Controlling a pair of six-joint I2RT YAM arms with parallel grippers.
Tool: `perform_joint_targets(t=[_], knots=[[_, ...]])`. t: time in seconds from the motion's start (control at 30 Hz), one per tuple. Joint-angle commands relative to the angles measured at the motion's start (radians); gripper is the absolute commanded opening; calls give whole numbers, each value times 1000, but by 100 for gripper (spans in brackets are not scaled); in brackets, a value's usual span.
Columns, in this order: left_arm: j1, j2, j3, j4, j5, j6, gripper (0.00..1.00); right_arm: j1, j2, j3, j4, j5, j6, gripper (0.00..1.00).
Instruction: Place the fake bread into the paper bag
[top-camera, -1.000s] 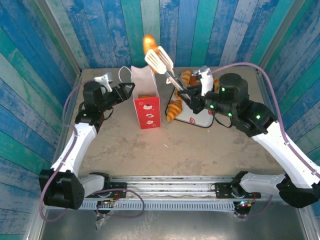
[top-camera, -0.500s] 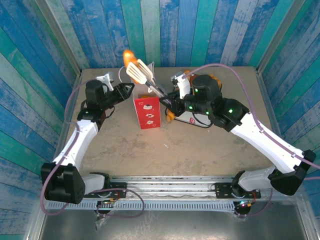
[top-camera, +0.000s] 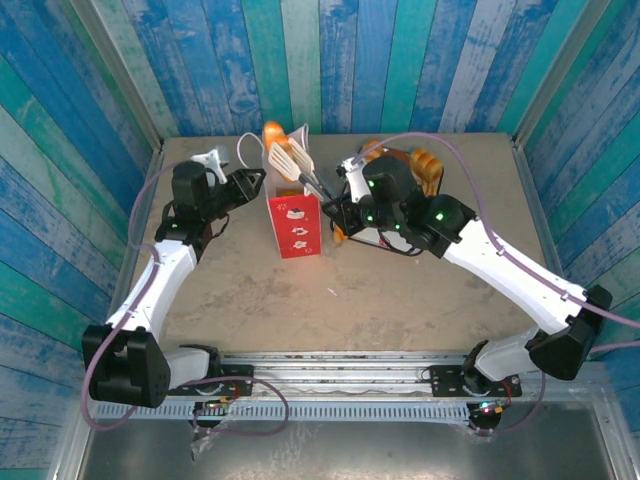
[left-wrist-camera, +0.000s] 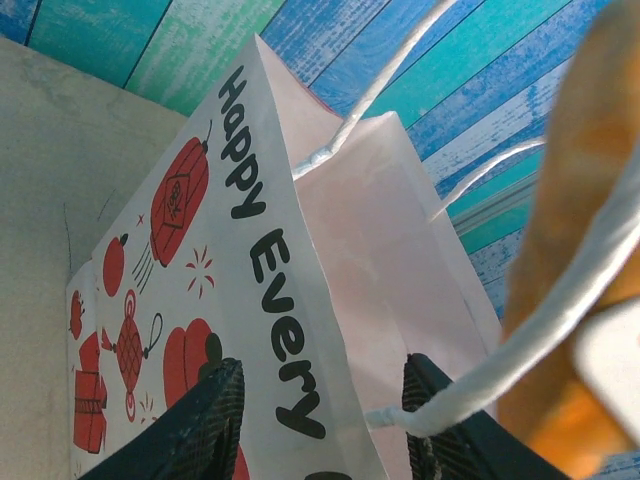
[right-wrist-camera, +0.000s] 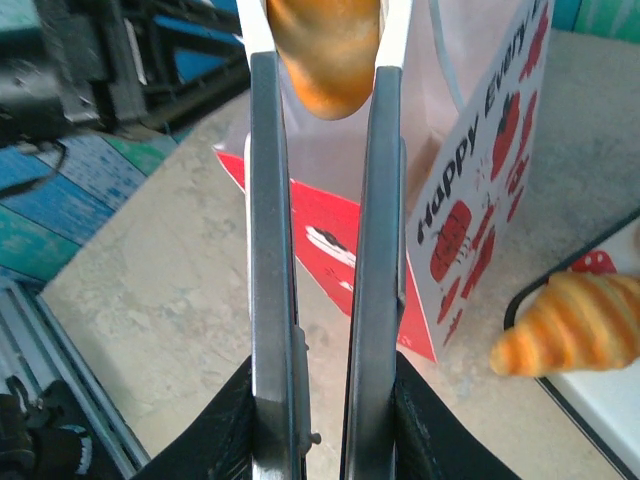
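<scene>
The paper bag (top-camera: 295, 225) stands upright at mid-table, white above and red below. My left gripper (top-camera: 258, 180) is at its left rim; in the left wrist view its jaws (left-wrist-camera: 325, 420) stand apart astride the bag's corner (left-wrist-camera: 230, 250), with a cord handle (left-wrist-camera: 560, 330) crossing the right finger. My right gripper (top-camera: 335, 205) is shut on metal tongs (right-wrist-camera: 270, 200). The tongs' white tips pinch one piece of fake bread (top-camera: 273, 135) just over the bag's mouth (right-wrist-camera: 325, 50). A croissant (right-wrist-camera: 570, 325) lies on the tray's edge.
The white strawberry-print tray (top-camera: 385, 240) sits right of the bag, largely under my right arm, with more pastries (top-camera: 425, 165) at its far side. Blue plank walls close in the back and both sides. Bare tabletop (top-camera: 330, 300) lies in front of the bag.
My right arm swung left and down, carrying the tongs and bread from above the tray to the bag's mouth. The left jaws narrowed around the bag's rim.
</scene>
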Motion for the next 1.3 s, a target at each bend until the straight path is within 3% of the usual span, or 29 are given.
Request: perform_joint_targets(t=[0.0, 0.43, 0.67, 1.27], knots=[[-3, -4, -9, -5, -13, 26, 45, 5, 9, 24, -17, 33, 10, 17], [-3, -19, -25, -12, -31, 31, 33, 6, 14, 18, -70, 78, 6, 25], [-2, -22, -24, -13, -33, 28, 32, 3, 21, 25, -68, 82, 1, 35], [-3, -34, -11, -37, -23, 22, 31, -6, 37, 61, -21, 58, -14, 43]])
